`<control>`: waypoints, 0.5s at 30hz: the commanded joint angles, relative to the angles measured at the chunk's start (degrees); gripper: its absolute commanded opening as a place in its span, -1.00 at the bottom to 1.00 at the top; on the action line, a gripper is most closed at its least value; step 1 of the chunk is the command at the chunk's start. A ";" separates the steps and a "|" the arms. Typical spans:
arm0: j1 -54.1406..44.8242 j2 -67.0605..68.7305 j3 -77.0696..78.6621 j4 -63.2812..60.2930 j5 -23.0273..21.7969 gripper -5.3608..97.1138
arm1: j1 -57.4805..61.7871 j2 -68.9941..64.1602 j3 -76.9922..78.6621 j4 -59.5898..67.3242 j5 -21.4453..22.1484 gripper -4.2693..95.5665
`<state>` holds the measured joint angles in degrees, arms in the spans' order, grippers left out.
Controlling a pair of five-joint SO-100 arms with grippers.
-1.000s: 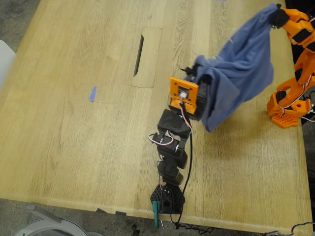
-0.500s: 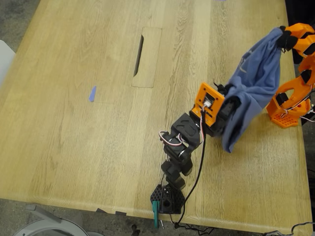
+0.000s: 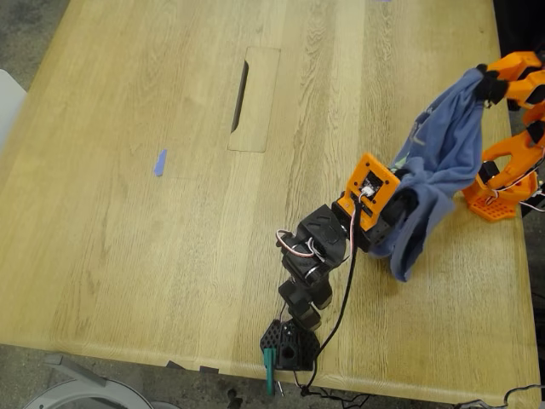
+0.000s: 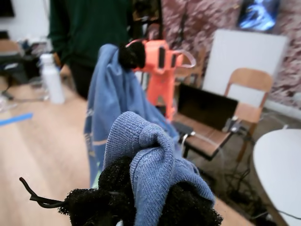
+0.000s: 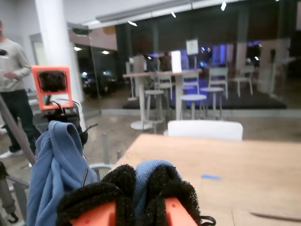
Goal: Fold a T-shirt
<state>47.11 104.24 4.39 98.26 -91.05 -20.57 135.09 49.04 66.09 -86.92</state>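
blue shirt (image 3: 443, 162) bunched, hung in air between hands above tabletop (image 3: 170, 239), exterior view's right. first hand (image 4: 141, 207) pinches one bunch, second hand (image 5: 136, 200) another. no fold visible; spreading, folding left.

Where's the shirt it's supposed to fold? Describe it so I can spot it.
Look at the wooden table's side at the exterior view's right. The T-shirt hangs there bunched between my first claw and my second claw. It is the only soft blue cloth.
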 commanded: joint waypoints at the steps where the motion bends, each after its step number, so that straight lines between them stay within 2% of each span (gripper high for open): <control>1: -4.39 0.70 -3.08 2.72 -1.05 -0.90 | 1.14 5.01 9.14 -5.19 0.79 -0.79; 4: -10.11 -5.71 -13.54 10.37 -1.85 -0.90 | 2.11 9.32 20.92 -11.60 1.58 -0.79; 9: -21.36 -13.80 -21.45 10.28 -1.32 -0.90 | 5.89 10.55 29.62 -17.23 2.81 -0.79; 15: -26.02 -20.65 -23.91 10.37 -1.93 -0.90 | 9.67 14.68 40.08 -21.45 3.78 -0.79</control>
<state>22.85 83.76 -16.79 105.64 -92.29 -12.04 147.66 87.36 47.02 -83.50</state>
